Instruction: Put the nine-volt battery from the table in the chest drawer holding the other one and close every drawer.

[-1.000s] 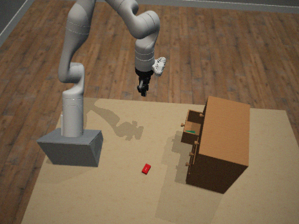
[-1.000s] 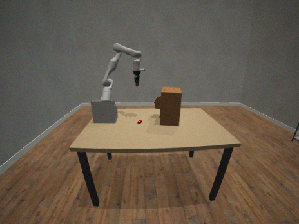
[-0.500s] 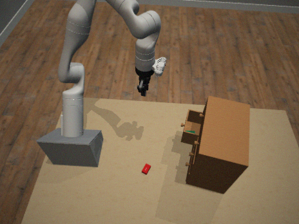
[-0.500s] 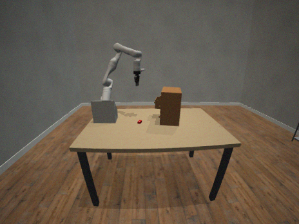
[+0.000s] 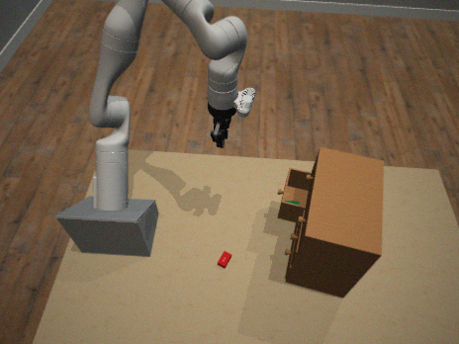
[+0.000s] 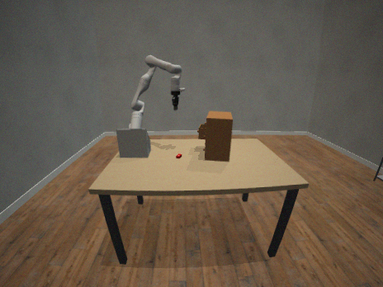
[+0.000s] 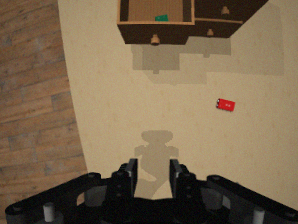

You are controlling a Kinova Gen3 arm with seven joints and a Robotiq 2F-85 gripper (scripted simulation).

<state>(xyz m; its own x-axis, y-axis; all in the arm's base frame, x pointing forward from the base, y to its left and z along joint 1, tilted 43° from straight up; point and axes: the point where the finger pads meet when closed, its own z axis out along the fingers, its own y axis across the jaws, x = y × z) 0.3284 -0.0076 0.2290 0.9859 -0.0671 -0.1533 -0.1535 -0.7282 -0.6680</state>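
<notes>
The red nine-volt battery lies flat on the table, in front of the chest. One drawer stands well out of the chest, on the side far from the exterior camera. A small green thing lies in it; its kind is not clear. No second nine-volt battery can be made out. My gripper points down, partly open and empty, high above the table, on the robot base's side of the chest.
Several other drawers with round knobs look in or nearly in; their contents are hidden. The robot's grey base block stands at the table's left side. The table's far edge lies near the open drawer's side.
</notes>
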